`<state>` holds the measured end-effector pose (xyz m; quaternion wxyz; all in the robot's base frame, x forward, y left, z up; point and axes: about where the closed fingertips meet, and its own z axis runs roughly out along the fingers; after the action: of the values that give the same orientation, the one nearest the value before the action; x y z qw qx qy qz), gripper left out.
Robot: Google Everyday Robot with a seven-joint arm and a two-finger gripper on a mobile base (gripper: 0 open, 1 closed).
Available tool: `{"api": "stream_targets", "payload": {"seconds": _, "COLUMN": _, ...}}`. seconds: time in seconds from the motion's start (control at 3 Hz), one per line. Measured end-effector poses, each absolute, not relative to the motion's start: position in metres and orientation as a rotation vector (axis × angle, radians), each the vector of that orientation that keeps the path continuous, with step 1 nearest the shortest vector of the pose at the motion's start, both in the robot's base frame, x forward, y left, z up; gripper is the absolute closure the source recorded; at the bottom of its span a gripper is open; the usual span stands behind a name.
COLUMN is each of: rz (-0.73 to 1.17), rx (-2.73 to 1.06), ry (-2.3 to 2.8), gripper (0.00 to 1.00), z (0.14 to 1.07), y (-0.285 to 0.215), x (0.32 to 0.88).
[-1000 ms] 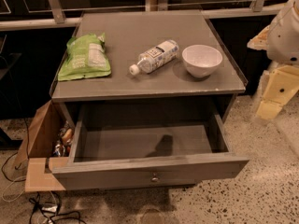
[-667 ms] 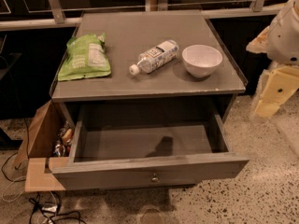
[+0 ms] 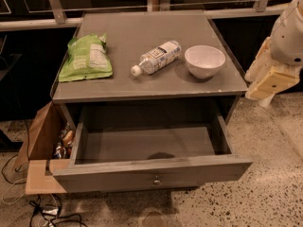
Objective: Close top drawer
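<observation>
The top drawer (image 3: pixel 151 174) is a wide grey wooden drawer, pulled far out of the grey cabinet (image 3: pixel 151 86). Its box is empty. A small round metal knob (image 3: pixel 156 180) sits at the centre of its front panel. My gripper (image 3: pixel 271 83) hangs at the right edge of the view, on the white and cream arm. It is to the right of the cabinet, about level with the cabinet top, and apart from the drawer.
On the cabinet top lie a green snack bag (image 3: pixel 87 58), a plastic bottle (image 3: pixel 156 57) on its side and a white bowl (image 3: pixel 204 61). An open cardboard box (image 3: pixel 42 150) stands left of the drawer. Cables (image 3: pixel 45 214) lie on the speckled floor.
The arm at the right has shifted slightly. The drawer stays open in the same place.
</observation>
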<state>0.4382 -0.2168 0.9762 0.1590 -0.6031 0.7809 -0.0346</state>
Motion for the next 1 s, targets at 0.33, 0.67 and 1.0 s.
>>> {"api": "stream_targets", "payload": {"seconds": 0.33, "rz": -0.106, "rx": -1.718, "ry": 2.233, "gripper": 0.82, "z": 0.977, "y": -0.218, "x": 0.438}}
{"api": "stream_targets", "payload": {"seconds": 0.67, "rz": -0.099, "rx": -1.672, "ry": 2.265, "gripper": 1.0, "z": 0.961, "y": -0.227, "x": 0.421}}
{"api": "stream_targets", "payload": {"seconds": 1.0, "rz": -0.021, "rx": -1.645, "ry": 2.368, "gripper": 1.0, "z": 0.91, "y": -0.234, "x": 0.395}}
